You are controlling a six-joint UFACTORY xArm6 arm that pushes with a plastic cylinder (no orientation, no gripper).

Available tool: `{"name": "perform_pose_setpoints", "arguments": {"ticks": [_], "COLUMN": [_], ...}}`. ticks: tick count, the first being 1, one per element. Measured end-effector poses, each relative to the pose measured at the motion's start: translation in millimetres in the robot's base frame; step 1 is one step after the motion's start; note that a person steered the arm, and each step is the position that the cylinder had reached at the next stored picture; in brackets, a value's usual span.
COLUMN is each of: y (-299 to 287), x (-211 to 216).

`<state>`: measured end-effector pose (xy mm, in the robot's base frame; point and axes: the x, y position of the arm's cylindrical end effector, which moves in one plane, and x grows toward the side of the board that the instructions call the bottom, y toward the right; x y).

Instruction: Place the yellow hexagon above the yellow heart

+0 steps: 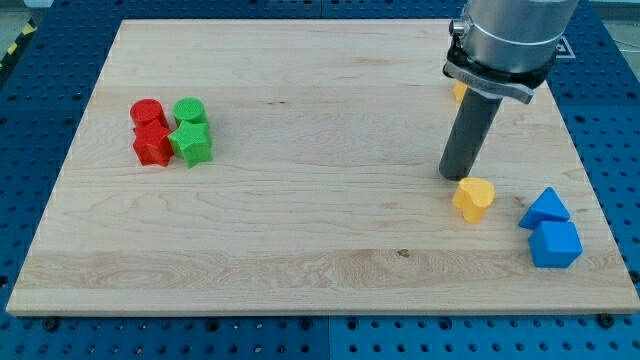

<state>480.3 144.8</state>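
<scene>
Wooden board (300,150): pale planks, laid on a blue perforated bench (30,330) that is seen round all its edges.
Rod (468,135): dark and straight, hung from the grey arm housing (510,35) at the view's top right, held upright over the board's right part.
Tip (455,177): set down at board level, just above and slightly left of the yellow heart; whether the two touch cannot be told. Nothing is gripped, since the rod has no jaws and can only push.
Yellow heart (474,198): found at the board's right, lower than the middle, left of the blue blocks.
Yellow hexagon (458,91): mostly hidden behind the rod and housing; only a small yellow sliver is seen at the rod's left edge, higher in the view than the heart. Its shape cannot be made out from what shows.
Blue blocks: a triangle-like piece (545,208) and a cube (555,245) below it, close together near the right edge.
Red blocks: a cylinder (147,112) and a star-like piece (152,145) below it, at the view's left.
Green blocks: a cylinder (189,111) and a star (191,143), packed against the red pair's right side.
</scene>
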Motion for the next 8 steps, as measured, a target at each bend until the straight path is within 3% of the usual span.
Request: {"name": "perform_pose_setpoints", "arguments": {"ticks": [5,8], "y": [20.2,11.9], "x": [50.1,-20.3]}}
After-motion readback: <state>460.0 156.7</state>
